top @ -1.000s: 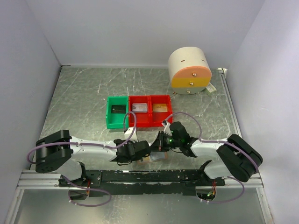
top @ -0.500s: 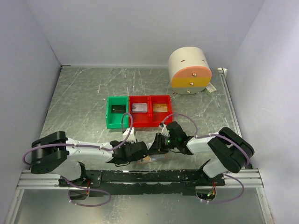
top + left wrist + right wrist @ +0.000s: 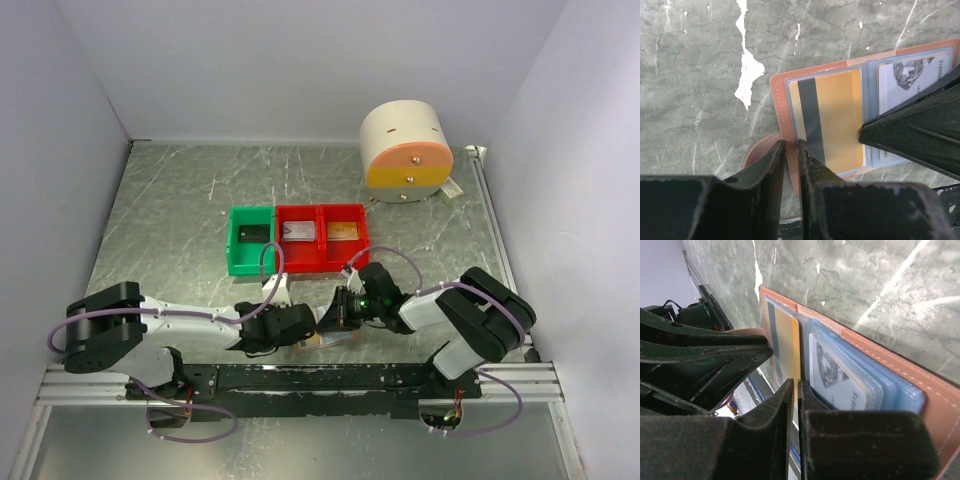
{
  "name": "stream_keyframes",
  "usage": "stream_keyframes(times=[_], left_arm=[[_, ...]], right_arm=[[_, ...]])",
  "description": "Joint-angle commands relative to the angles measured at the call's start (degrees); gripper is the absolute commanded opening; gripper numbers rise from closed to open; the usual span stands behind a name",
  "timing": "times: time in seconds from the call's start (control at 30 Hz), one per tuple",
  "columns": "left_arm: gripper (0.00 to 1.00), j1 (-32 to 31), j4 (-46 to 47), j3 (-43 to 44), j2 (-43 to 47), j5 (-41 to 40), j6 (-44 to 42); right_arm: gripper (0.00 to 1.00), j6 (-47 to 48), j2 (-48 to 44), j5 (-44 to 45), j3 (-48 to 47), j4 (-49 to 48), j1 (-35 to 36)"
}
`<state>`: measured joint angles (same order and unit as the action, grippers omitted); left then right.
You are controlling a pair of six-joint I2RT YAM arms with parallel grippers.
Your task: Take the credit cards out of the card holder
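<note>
Inspecting the card holder [image 3: 781,95], I find it lying open and flat on the table [image 3: 700,75] near its front edge, between my two arms. A gold card [image 3: 840,120] with a dark stripe sits in one pocket and a pale card [image 3: 905,75] in the other. My left gripper [image 3: 791,146] has its fingers drawn almost together, pinching the holder's leather outer edge beside the gold card, while my right gripper [image 3: 796,385] is likewise narrowed to a slit, nipping the gold card's inner edge by the fold.
</note>
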<state>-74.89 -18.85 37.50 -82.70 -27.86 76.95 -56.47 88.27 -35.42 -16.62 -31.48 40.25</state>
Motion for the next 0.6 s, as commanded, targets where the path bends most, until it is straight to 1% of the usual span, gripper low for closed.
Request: stream_keyframes(times=[0.0, 0.1, 0.3, 0.43, 0.57], left_arm=[[0.25, -0.56, 2.68, -0.22, -3.37, 3.24, 0.2], [0.25, -0.57, 2.06, -0.61, -2.85, 2.87, 0.92], [0.26, -0.6, 1.27, -2.43, -0.61, 2.24, 2.29], [0.26, -0.6, 1.16, -3.18, 0.56, 2.02, 2.68], [0.26, -0.61, 1.29, -3.35, 0.78, 1.99, 2.68]], right_arm=[[0.05, -2.59, -0.38, -2.35, 0.9, -5.89, 0.47], [0.0, -3.38, -1.81, -1.97, 1.45, -6.0, 0.53], [0.0, -0.37, -6.69, 2.65, 0.9, 2.35, 0.03], [0.0, 0.45, -9.11, 3.31, 1.39, 4.84, -1.08], [0.0, 1.37, -9.61, 3.31, 1.68, 6.17, -1.76]])
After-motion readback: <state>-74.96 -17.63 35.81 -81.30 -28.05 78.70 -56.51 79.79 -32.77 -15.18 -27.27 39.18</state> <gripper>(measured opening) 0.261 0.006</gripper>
